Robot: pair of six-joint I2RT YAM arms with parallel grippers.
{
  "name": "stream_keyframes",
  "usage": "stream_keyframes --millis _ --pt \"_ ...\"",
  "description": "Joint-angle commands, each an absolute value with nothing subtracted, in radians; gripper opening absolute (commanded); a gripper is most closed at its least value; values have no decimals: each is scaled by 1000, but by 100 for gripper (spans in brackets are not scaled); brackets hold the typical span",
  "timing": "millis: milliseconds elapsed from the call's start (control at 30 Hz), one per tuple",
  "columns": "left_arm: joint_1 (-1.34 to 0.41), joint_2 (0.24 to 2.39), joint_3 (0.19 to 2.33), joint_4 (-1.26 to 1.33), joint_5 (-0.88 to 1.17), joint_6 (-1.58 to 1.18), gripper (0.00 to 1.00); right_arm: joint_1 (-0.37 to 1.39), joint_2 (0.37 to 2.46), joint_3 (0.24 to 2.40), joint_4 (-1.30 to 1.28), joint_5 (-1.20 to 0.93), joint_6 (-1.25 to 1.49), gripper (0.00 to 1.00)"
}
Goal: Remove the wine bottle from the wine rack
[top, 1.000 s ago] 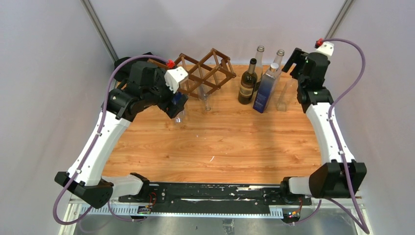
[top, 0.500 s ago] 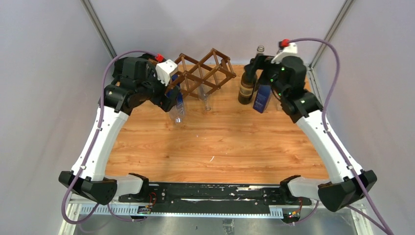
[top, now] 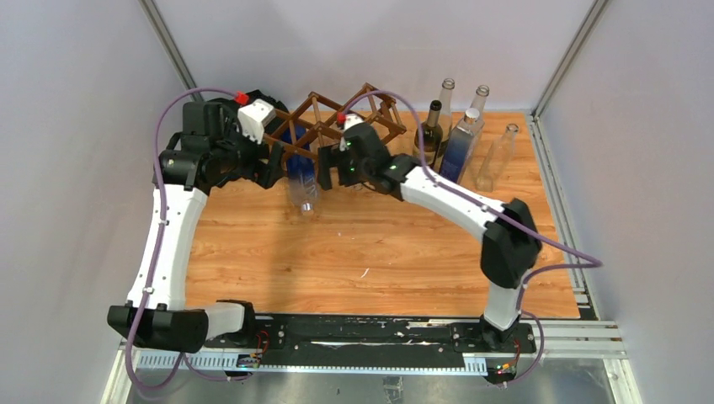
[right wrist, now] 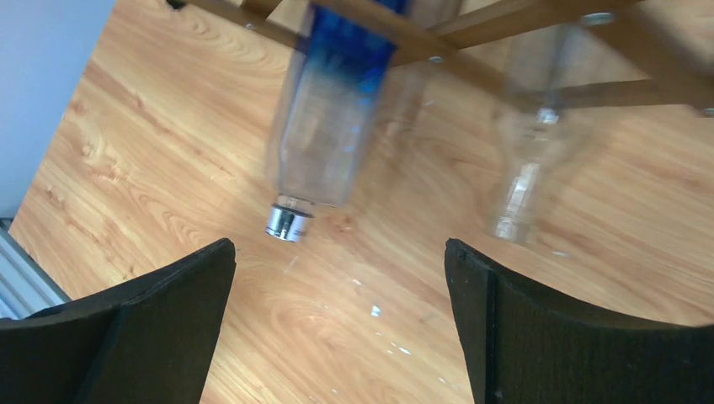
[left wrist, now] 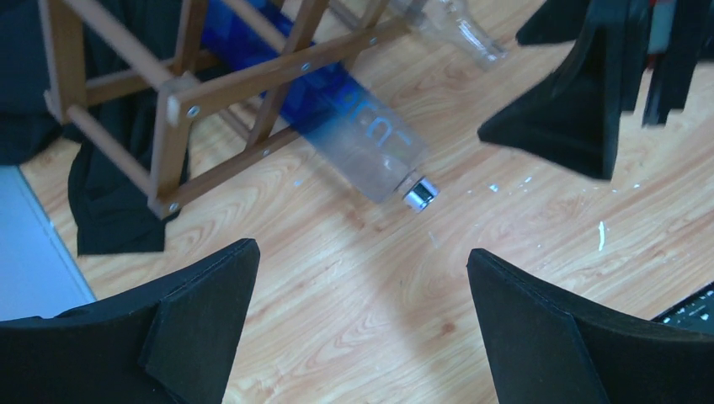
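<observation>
The dark brown wine rack [top: 341, 118] stands at the back of the table, also in the left wrist view [left wrist: 227, 80] and the right wrist view [right wrist: 505, 25]. A blue-and-clear bottle [top: 305, 187] lies in a cell, sloping down, its silver cap near the wood [left wrist: 419, 192] [right wrist: 289, 223]. A clear bottle [right wrist: 522, 181] hangs in the neighbouring cell. My left gripper [top: 274, 164] [left wrist: 362, 252] is open and empty, left of the blue bottle. My right gripper [top: 324, 168] [right wrist: 341, 248] is open and empty, just right of it; its fingers [left wrist: 572, 118] show in the left wrist view.
Standing at the back right are a dark wine bottle [top: 431, 130], a blue square bottle [top: 461, 147] and three clear bottles, one at the far right [top: 497, 156]. A black cloth [left wrist: 109, 185] lies under the rack's left end. Grey walls close in the table.
My right arm has swung from the back right corner across to the rack, beside the blue bottle. My left gripper has drawn back left, away from that bottle.
</observation>
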State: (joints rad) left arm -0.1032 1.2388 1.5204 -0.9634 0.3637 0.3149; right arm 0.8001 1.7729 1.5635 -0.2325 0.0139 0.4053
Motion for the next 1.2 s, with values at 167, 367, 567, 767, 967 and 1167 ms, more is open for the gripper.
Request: stream_keyframes --millis 167,367,567,767,967,1167 --pt "98 1208 1451 -951 498 379 100 854 2033 1781 -178 -70 531 98" --pt "153 1195 1429 -953 529 408 100 854 2133 1839 -132 -54 557 99" --pt "183 1192 1410 -952 557 422 100 854 2230 1922 -155 -26 561 99" --pt "224 1195 1374 -953 583 459 100 854 2295 1965 -168 16 567 100" --pt "260 1191 1332 -952 610 511 100 853 2337 1994 -186 83 573 100" --pt "283 1193 1280 -953 621 570 100 854 2363 2000 -188 143 604 100"
